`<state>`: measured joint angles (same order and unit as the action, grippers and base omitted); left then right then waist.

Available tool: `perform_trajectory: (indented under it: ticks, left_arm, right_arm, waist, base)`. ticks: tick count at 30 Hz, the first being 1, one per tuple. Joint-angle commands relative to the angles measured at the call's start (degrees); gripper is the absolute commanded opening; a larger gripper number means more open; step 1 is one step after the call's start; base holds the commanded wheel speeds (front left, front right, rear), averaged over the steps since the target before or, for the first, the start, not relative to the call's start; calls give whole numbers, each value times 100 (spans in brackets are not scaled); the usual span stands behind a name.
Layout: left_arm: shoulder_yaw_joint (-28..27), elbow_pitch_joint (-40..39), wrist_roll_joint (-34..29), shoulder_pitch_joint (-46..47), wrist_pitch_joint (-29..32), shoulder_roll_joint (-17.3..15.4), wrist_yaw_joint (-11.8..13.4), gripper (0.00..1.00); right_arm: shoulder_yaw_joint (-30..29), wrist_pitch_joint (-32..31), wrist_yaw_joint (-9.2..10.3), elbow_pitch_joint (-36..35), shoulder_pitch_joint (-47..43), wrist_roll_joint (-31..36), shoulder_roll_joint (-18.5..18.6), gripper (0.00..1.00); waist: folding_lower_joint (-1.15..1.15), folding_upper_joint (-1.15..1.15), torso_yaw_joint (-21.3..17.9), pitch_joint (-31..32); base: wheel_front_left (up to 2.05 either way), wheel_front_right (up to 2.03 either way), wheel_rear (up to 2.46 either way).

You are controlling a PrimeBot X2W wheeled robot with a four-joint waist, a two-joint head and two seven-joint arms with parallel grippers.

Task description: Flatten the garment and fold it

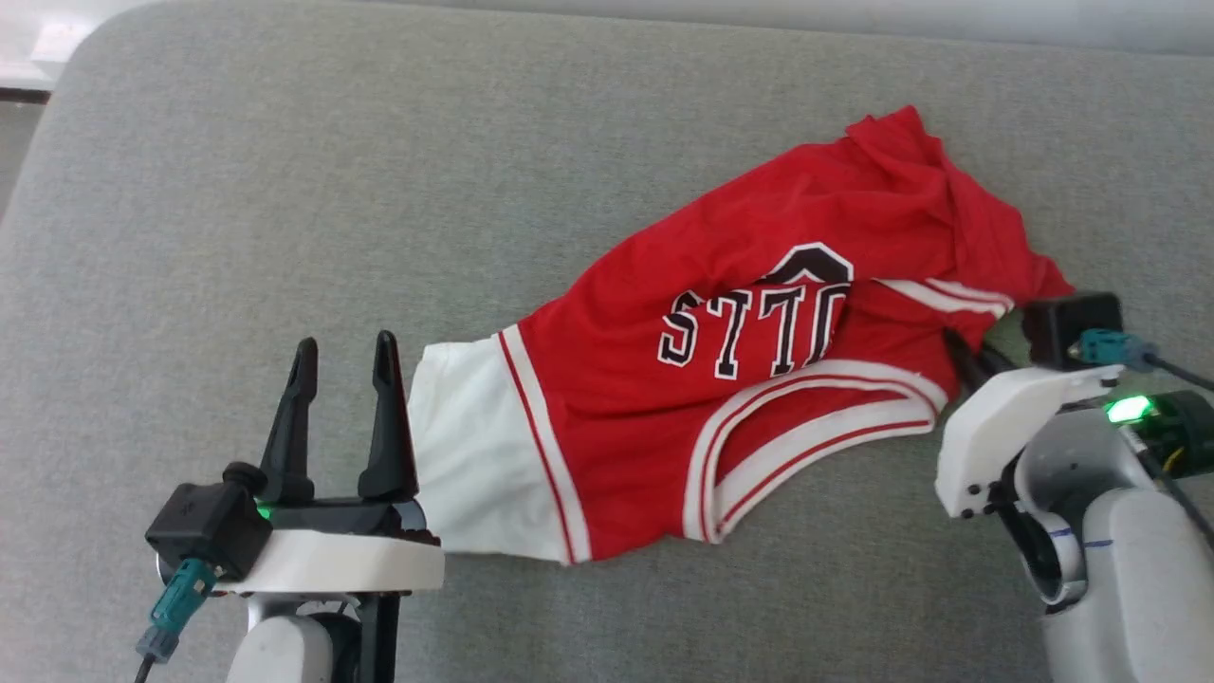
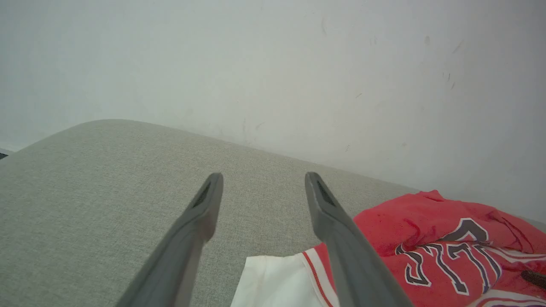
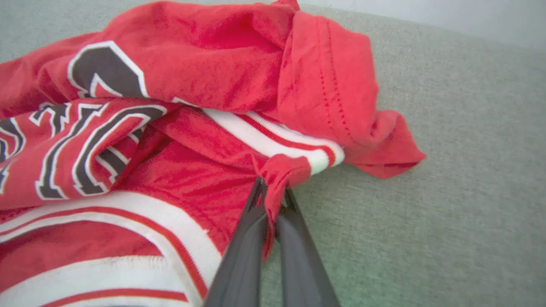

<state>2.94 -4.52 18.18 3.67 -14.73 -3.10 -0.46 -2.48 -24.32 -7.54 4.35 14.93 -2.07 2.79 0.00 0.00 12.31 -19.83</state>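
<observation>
The red garment lies crumpled across the grey cushion, its black lettering upside down and folded over itself. One white sleeve spreads toward the lower left. My left gripper stands open just left of that sleeve, its right finger at the sleeve's edge, nothing between its fingers. My right gripper is at the garment's right side, shut on a bunched bit of red cloth beside the striped trim. The same garment takes up the left half of the right wrist view, and the garment shows low right beside my left gripper.
The grey fabric cushion stretches wide around the garment, with a rounded far-left corner. A pale wall rises behind its far edge.
</observation>
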Motion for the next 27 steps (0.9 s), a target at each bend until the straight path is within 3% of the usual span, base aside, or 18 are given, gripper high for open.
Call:
perform_trajectory:
  ticks: [1, 5, 10, 13, 19, 20, 21, 27]
  left_arm:
    - [2, 16, 16, 59, -27, 22, 4, 100]
    - [-5, 8, -39, 45, -27, 22, -3, 100]
    - [-89, 11, -132, 36, -27, 22, -67, 100]
    - [-149, 15, -165, 33, -27, 22, -99, 100]
    - [-197, 67, -227, 18, -27, 22, -162, 100]
    - [-209, 80, -242, 14, -27, 22, -177, 100]
    - [-214, 96, -253, 14, -27, 22, -193, 100]
    - [-124, 156, -226, 29, -27, 22, -228, 100]
  right_arm:
    - [-56, 65, 5, -66, 63, 19, 12, 0]
    - [-492, 152, 5, -448, -84, 45, 29, 0]
    - [-1580, 286, 5, -1081, -806, 138, 22, 0]
    - [-2103, 130, 5, -1093, -1483, -238, 13, 0]
    - [-2001, -7, 5, -609, -2171, -704, 11, 0]
    - [-1955, 102, 5, -618, -2120, -720, 11, 28]
    - [-1933, 217, 5, -665, -2048, -726, 11, 100]
    - [-1913, 793, 5, -1900, -1379, -338, 10, 100]
  waist:
    - [0, 0, -143, 70]
    - [0, 0, -435, 140]
    - [0, 0, -762, 124]
    - [0, 0, -900, 99]
    - [0, 0, -1128, 115]
    - [0, 0, -1155, 134]
    - [0, 0, -1169, 154]
    - [0, 0, -1076, 247]
  base:
    - [0, 0, 0]
    - [0, 0, 0]
    - [0, 0, 0]
    - [0, 0, 0]
    - [0, 0, 0]
    - [0, 0, 0]
    - [0, 0, 0]
    - [0, 0, 0]
